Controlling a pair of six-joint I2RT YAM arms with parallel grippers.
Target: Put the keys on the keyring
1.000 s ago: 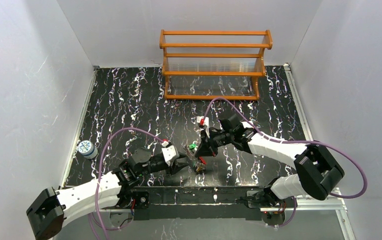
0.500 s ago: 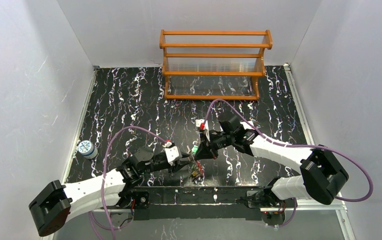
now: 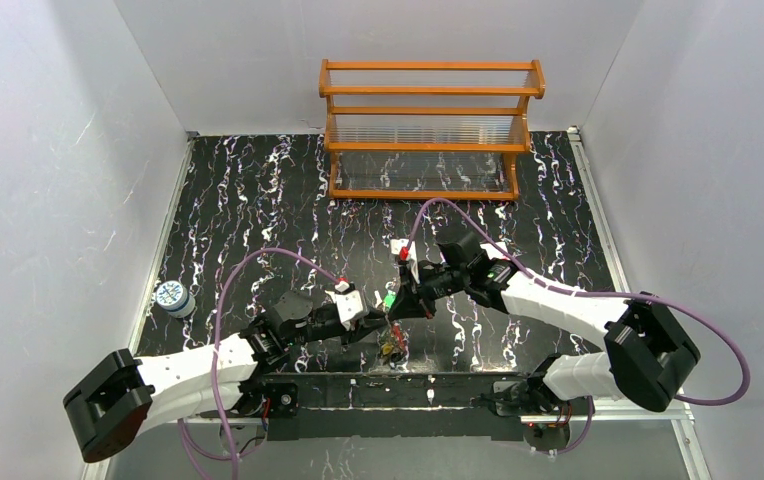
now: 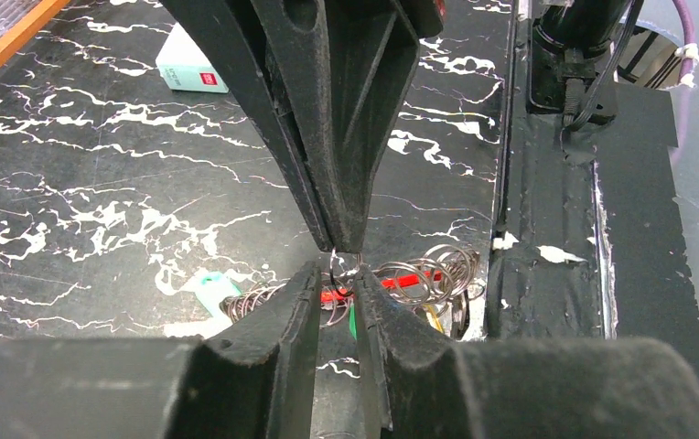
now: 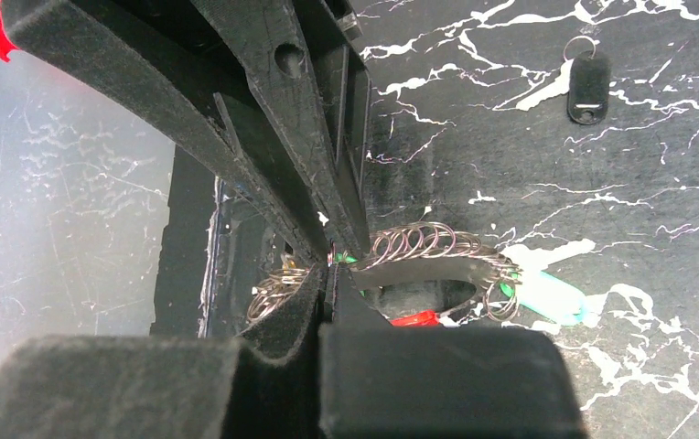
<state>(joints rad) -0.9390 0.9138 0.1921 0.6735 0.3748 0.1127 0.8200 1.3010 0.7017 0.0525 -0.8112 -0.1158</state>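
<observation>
Keyring (image 4: 403, 277), a red band among coiled wire rings, lies just past the fingertips of both grippers, which meet tip to tip. The right gripper (image 5: 328, 272) has its fingers pressed together at a small wire ring. The left gripper (image 4: 337, 274) shows a narrow gap around that ring; whether it grips cannot be told. A green key (image 5: 547, 300) lies beside the coils. Farther off sit a black fob (image 5: 588, 75) and a white box (image 4: 190, 66) whose red label is too small to read. The mat (image 3: 258, 200) is black with white veins. A wooden rack (image 3: 428, 130) stands by the white back wall.
</observation>
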